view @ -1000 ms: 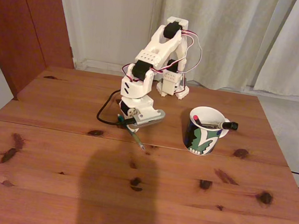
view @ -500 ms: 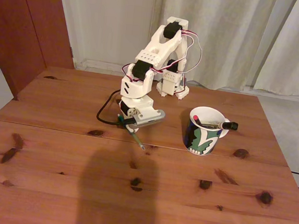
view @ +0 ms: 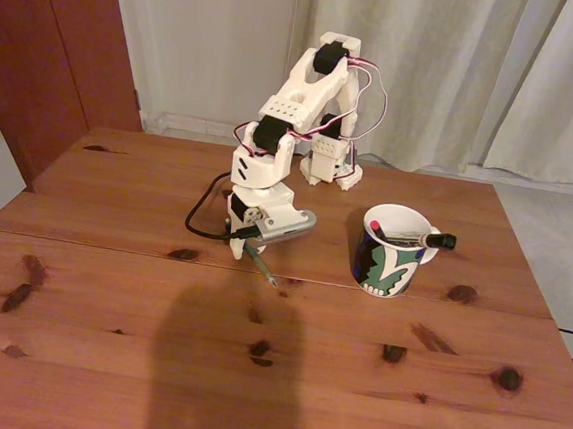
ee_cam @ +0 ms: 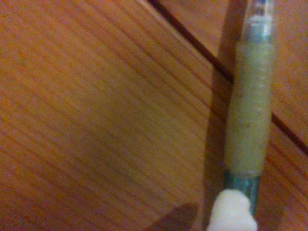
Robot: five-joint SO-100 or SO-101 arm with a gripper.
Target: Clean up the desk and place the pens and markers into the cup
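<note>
This looks like a room in a home: pale floor-length curtains (view: pixel 450 68) hang along the back wall, beside a reddish-brown wooden door or cabinet panel (view: pixel 65 45) at the left of the fixed view; a knotty pine tabletop (view: pixel 109 289) (warm reddish finish, one seam across it) fills the foreground; a patterned ceramic mug (view: pixel 393 254) stands on it under dim, yellowish indoor light.

Arm folded low, fingers (view: pixel 238 242) down at tabletop

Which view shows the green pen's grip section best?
The wrist view: the green pen runs close-up over the desk, ribbed grip clear. In the fixed view the green pen is a thin stick below the gripper.
</note>
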